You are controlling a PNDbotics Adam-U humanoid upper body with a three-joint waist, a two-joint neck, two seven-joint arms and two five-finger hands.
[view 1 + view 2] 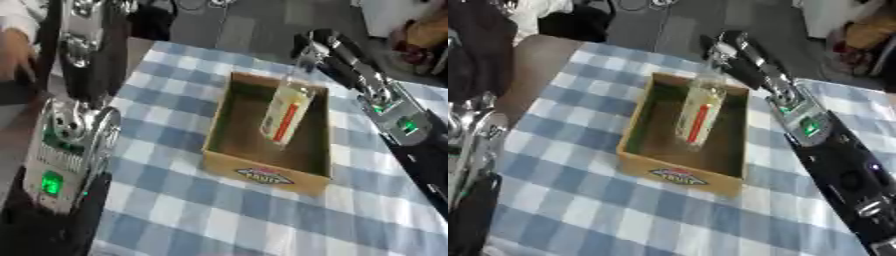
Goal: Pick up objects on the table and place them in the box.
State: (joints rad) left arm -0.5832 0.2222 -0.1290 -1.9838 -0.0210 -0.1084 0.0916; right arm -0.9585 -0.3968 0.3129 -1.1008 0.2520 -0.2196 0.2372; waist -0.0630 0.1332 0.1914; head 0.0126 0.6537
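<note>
A clear plastic bottle (287, 114) with a yellowish label and a red stripe hangs neck-up, tilted, over the inside of the open cardboard box (262, 175). My right hand (317, 50) comes in from the upper right and is curled round the bottle's neck, above the box's far wall. The bottle's base is low inside the box; whether it touches the floor I cannot tell. My left arm (74, 125) fills the left side of the left eye view, and its hand shows in both views.
The box stands on a blue and white checked tablecloth (219, 215). The table's bare brown edge (540, 65) shows at the far left. Dark things lie on the floor beyond the table's far edge.
</note>
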